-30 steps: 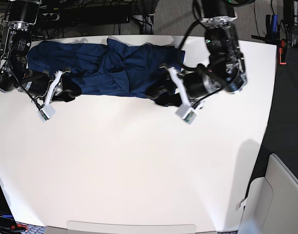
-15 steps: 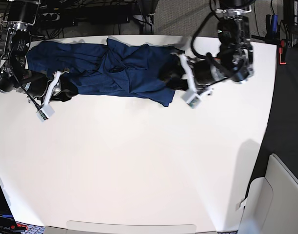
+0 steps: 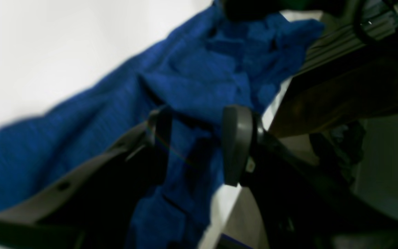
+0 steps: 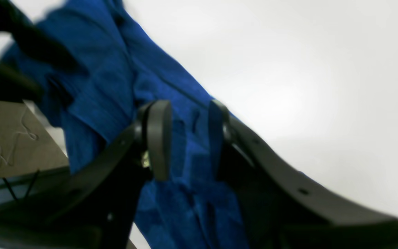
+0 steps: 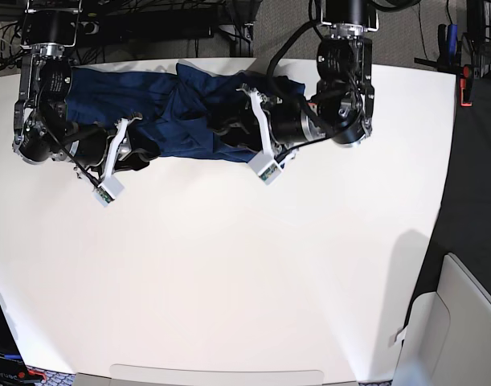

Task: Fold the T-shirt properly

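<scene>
The dark navy T-shirt (image 5: 189, 112) lies bunched in a long strip along the far edge of the white table (image 5: 229, 265). My left gripper (image 5: 229, 130) is over the shirt's right part. In the left wrist view this gripper (image 3: 197, 145) is part open above the blue T-shirt (image 3: 192, 79). My right gripper (image 5: 142, 149) is at the shirt's left part, near its front edge. The right wrist view shows this gripper (image 4: 187, 138) part open above the T-shirt (image 4: 95, 79).
Cables and dark equipment (image 5: 149, 24) crowd the space just behind the table's far edge. A white chair-like object (image 5: 462, 322) stands off the table's front right corner. A red item (image 5: 468, 80) sits beyond the right edge.
My left gripper has moved back and then leftward over the shirt's body. The right gripper has shifted a little rightward. The strip is about as long as before.
</scene>
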{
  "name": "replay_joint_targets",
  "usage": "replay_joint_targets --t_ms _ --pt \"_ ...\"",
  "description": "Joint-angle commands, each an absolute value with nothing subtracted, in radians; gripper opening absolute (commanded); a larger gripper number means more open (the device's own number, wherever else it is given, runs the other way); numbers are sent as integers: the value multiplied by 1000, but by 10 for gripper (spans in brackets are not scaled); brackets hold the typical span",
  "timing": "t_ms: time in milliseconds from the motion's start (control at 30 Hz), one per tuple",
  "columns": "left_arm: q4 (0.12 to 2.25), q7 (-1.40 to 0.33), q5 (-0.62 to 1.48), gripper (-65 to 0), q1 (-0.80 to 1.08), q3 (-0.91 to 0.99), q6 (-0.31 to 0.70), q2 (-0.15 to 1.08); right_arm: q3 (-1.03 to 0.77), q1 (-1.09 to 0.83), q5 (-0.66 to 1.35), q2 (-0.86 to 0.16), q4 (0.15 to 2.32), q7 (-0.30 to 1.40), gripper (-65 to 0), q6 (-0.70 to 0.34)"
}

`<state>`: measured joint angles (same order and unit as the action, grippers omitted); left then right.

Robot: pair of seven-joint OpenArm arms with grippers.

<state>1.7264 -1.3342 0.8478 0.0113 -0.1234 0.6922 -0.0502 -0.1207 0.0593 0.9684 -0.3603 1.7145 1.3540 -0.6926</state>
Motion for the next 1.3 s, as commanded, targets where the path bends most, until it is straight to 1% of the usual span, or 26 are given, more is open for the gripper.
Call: replay_joint_targets --t_ms 0,267,400,533,733,833,967,1067,1267 --pt "1744 -1317 875 -407 -2 -119 698 -50 -122 84 998 -369 1732 1334 -469 -698" --pt "1704 -1316 874 -407 -4 -127 698 -53 -120 108 998 -357 1727 1334 -468 -698" --pt "1672 -1316 875 -407 -7 -130 698 -61 -125 120 997 -369 1725 1334 -468 -698" --pt "1661 -1316 875 -407 -7 -176 698 -70 -127 122 997 -398 1727 1333 -468 -698" --pt "1644 -1316 875 -407 -7 -208 698 -77 -170 117 1000 -401 1727 1333 -468 -698" --pt "1581 -1283 875 -407 -27 -217 698 -91 -186 113 1004 -404 1728 1333 -468 -698" --pt "1488 -1218 877 -407 -74 -289 698 -90 -217 94 1006 -406 1733 1334 -469 -698" --pt "1480 -1193 875 -416 -96 -323 698 -90 -229 88 1006 -406 1733 1334 -469 -698" --pt "1478 -1158 875 -424 -162 -317 698 -94 -229 71 1006 -406 1733 1336 -470 -698"
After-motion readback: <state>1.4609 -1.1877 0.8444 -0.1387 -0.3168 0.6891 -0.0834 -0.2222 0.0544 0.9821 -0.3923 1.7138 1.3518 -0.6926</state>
